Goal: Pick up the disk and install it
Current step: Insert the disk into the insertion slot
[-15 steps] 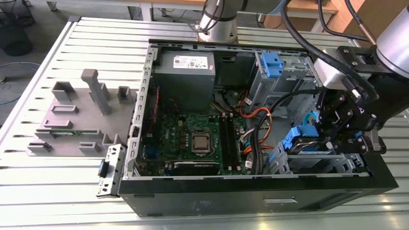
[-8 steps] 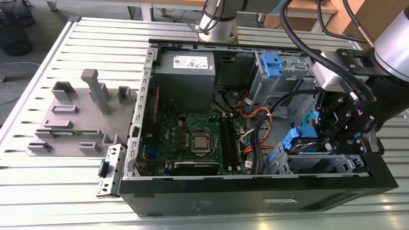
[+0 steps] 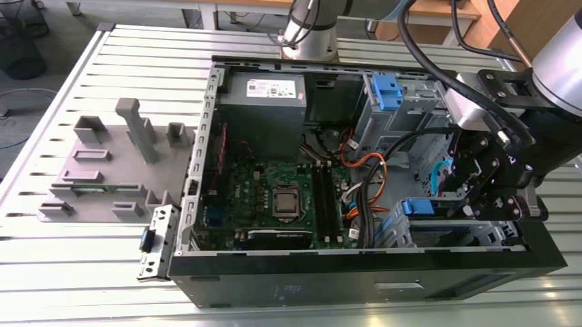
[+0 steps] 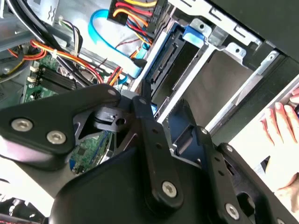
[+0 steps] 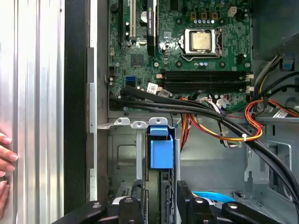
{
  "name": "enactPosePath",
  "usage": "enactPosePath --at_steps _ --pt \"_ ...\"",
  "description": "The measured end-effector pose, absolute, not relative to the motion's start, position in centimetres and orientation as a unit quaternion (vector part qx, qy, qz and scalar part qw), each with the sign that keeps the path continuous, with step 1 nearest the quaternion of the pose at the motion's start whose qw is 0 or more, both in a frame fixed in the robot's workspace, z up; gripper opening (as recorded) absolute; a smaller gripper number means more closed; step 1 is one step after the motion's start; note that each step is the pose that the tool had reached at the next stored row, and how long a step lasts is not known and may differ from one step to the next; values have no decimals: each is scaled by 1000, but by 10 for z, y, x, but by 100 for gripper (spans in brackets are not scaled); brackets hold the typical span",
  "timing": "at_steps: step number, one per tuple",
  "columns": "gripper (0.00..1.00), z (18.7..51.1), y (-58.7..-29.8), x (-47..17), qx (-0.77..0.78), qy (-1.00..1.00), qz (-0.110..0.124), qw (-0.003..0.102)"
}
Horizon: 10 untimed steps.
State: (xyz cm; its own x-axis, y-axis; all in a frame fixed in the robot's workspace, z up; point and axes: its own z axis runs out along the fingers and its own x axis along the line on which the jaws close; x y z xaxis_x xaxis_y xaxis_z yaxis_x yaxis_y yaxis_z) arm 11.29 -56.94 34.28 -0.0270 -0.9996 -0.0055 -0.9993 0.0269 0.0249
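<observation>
The disk (image 5: 161, 151) stands on edge in the drive bay at the front corner of the open computer case (image 3: 364, 272), its blue carrier end (image 3: 421, 207) toward the motherboard. My gripper (image 5: 161, 187) hangs over that bay on the exterior view's right (image 3: 475, 204). Its black fingers (image 5: 136, 203) sit against both sides of the disk's edge, shut on it. In the second wrist view the blue frame (image 4: 184, 135) shows between the finger links, with the metal bay wall (image 4: 219, 79) beyond.
Orange, red and black cables (image 5: 210, 119) run close beside the bay. The motherboard (image 3: 282, 197), the grey power supply (image 3: 264, 102) and an upper bay with a blue latch (image 3: 386, 88) share the case. A grey fixture (image 3: 118, 157) lies outside. A person's hand (image 4: 282, 135) rests near the case.
</observation>
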Motion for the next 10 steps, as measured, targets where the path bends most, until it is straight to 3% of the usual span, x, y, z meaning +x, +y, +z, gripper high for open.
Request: enactPosePath --at_steps 10 --pt "42 341 -565 112 698 -716 -11 6"
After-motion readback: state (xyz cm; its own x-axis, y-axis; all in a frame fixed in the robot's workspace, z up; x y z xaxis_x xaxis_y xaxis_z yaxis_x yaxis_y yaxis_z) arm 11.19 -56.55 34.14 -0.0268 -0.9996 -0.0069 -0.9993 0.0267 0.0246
